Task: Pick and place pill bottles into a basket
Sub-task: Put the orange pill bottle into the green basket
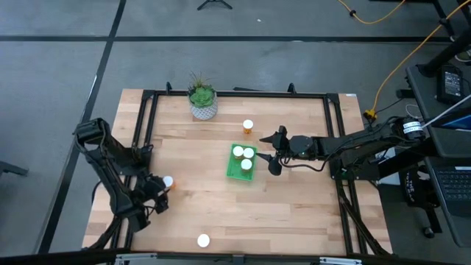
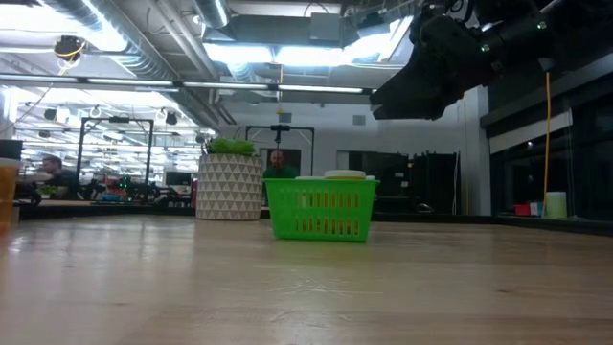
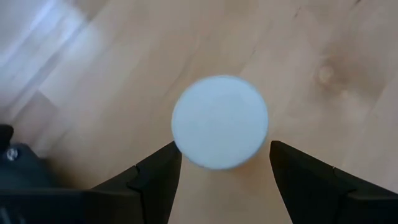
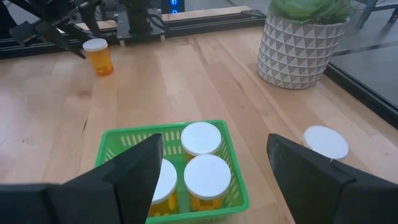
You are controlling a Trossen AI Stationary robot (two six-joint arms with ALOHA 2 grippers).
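Hovering over the left part of the table (image 1: 206,213), the left gripper (image 1: 163,193) pointed down at a slant at one pill bottle (image 1: 168,181), its fingers (image 3: 155,180) spread wide on either side of the white cap (image 3: 219,122) without touching it. That bottle stood upright on the bare wood, well apart from the basket (image 1: 234,174).

The green basket sat near the middle of the table, and three bottles (image 1: 243,156) stood in it with their caps up, crowded toward its far end. The right gripper (image 1: 274,152) hung just to the right of the basket and above its rim, fingers (image 4: 127,174) opened wide and empty.

Another bottle (image 1: 248,126) stood upright beyond the basket, to the right of the white patterned pot (image 1: 203,109) with its green plant (image 1: 200,93). One more bottle (image 1: 203,240) waited by the table's near edge, left of centre, alone.

From table height the basket (image 2: 321,212) showed beside the pot (image 2: 230,188), with the right arm (image 2: 450,57) dark above it. A person (image 2: 278,163) was visible far off in the room behind.
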